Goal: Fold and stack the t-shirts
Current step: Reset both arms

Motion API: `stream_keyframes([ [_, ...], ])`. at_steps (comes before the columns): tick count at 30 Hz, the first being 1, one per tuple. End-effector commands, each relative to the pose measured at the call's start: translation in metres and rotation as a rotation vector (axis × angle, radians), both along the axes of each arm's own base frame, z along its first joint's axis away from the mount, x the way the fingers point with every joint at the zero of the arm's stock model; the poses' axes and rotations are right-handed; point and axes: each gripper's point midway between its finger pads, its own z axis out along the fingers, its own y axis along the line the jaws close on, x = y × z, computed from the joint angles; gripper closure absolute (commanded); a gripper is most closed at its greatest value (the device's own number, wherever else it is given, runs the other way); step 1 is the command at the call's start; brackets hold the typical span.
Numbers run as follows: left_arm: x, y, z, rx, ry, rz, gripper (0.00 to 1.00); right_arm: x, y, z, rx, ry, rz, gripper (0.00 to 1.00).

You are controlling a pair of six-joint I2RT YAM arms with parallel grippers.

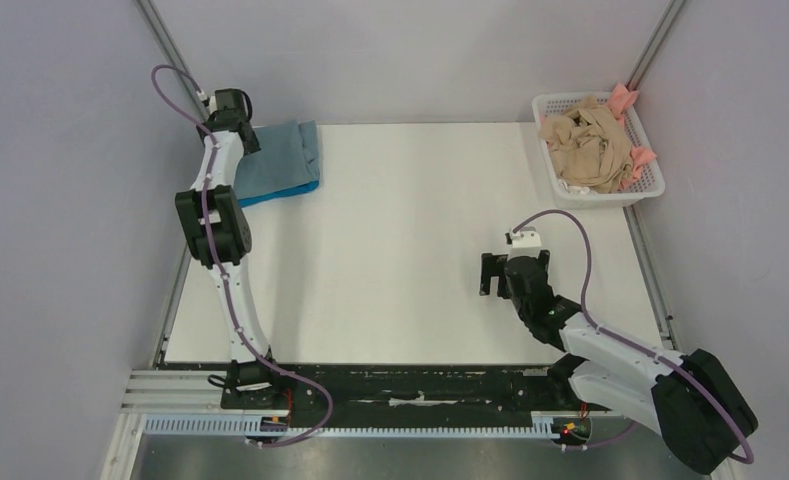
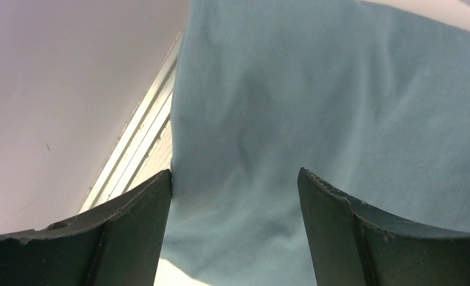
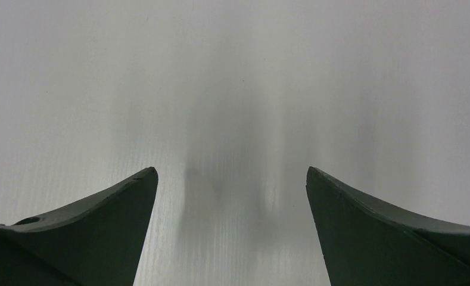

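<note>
The grey-blue t-shirt (image 1: 285, 155) lies folded at the far left corner of the table (image 1: 400, 250), close to the left wall. Under it lies the bright blue t-shirt (image 1: 288, 192), of which only a thin strip shows along the near edge of the stack. The top shirt covers almost all of it.

The left arm reaches out long to that corner, and the left gripper (image 1: 245, 135) is over the left part of the stack. In the left wrist view its fingers (image 2: 131, 208) stand apart, with smooth grey-blue cloth filling the gap between them and nothing held. The left finger sits at the shirt's left edge, beside the table's rail and the wall. Whether the tips touch the cloth cannot be told from here.

The right gripper (image 1: 490, 273) is over bare table right of the middle, well apart from the stack. Its fingers (image 3: 101, 220) are also spread wide and hold nothing; only the white tabletop and a soft shadow show between them.

At the far right corner stands a white basket (image 1: 610, 199). A crumpled beige t-shirt (image 1: 590, 145) fills most of it, and pink cloth (image 1: 642, 157) pokes out at its right side and at the far rim.
</note>
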Motion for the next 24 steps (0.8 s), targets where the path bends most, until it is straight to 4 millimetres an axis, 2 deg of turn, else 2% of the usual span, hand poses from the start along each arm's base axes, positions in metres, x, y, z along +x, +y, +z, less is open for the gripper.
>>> stream_keyframes([
  [1, -0.009, -0.009, 0.093, -0.064, -0.176, 0.047, 0.17, 0.007, 0.006, 0.029, 0.071, -0.069, -0.010, 0.02],
  [3, -0.016, -0.020, 0.113, -0.079, -0.209, 0.032, 0.17, 0.005, 0.006, 0.034, 0.085, -0.084, -0.010, 0.02],
  [6, -0.029, -0.046, 0.137, -0.204, -0.265, -0.013, 0.17, 0.002, 0.006, 0.043, 0.102, -0.109, 0.004, 0.02],
  [8, -0.038, -0.070, 0.152, -0.301, -0.318, -0.067, 0.17, 0.000, 0.007, 0.049, 0.114, -0.117, 0.013, 0.02],
  [9, -0.044, -0.084, 0.152, -0.343, -0.327, -0.100, 0.17, -0.001, 0.007, 0.051, 0.115, -0.120, 0.023, 0.02],
  [10, -0.052, -0.095, 0.163, -0.369, -0.357, -0.121, 0.17, -0.003, 0.007, 0.054, 0.114, -0.125, 0.032, 0.02],
  [11, -0.062, -0.106, 0.161, -0.388, -0.359, -0.133, 0.17, -0.003, 0.007, 0.056, 0.114, -0.135, 0.043, 0.02],
  [12, -0.073, -0.119, 0.171, -0.399, -0.385, -0.157, 0.16, -0.007, 0.005, 0.053, 0.099, -0.120, 0.049, 0.02],
  [14, -0.102, -0.144, 0.166, -0.426, -0.401, -0.189, 0.16, -0.010, 0.003, 0.053, 0.086, -0.119, 0.060, 0.02],
  [15, -0.117, -0.158, 0.173, -0.432, -0.438, -0.226, 0.16, -0.012, 0.002, 0.051, 0.076, -0.117, 0.065, 0.02],
  [16, -0.137, -0.182, 0.170, -0.440, -0.449, -0.274, 0.16, -0.013, 0.001, 0.051, 0.074, -0.121, 0.067, 0.02],
  [18, -0.175, -0.210, 0.159, -0.450, -0.499, -0.335, 0.16, -0.014, -0.003, 0.050, 0.080, -0.129, 0.049, 0.02],
  [19, -0.194, -0.230, 0.141, -0.471, -0.481, -0.394, 0.16, -0.014, -0.004, 0.050, 0.089, -0.138, 0.035, 0.02],
  [20, -0.212, -0.244, 0.136, -0.486, -0.493, -0.452, 0.16, -0.015, -0.005, 0.050, 0.099, -0.147, 0.030, 0.02],
  [21, -0.233, -0.261, 0.120, -0.503, -0.470, -0.520, 0.16, -0.015, -0.006, 0.048, 0.104, -0.153, 0.026, 0.02],
  [24, -0.284, -0.285, 0.073, -0.554, -0.386, -0.602, 0.16, -0.017, -0.008, 0.043, 0.132, -0.173, 0.010, 0.02],
])
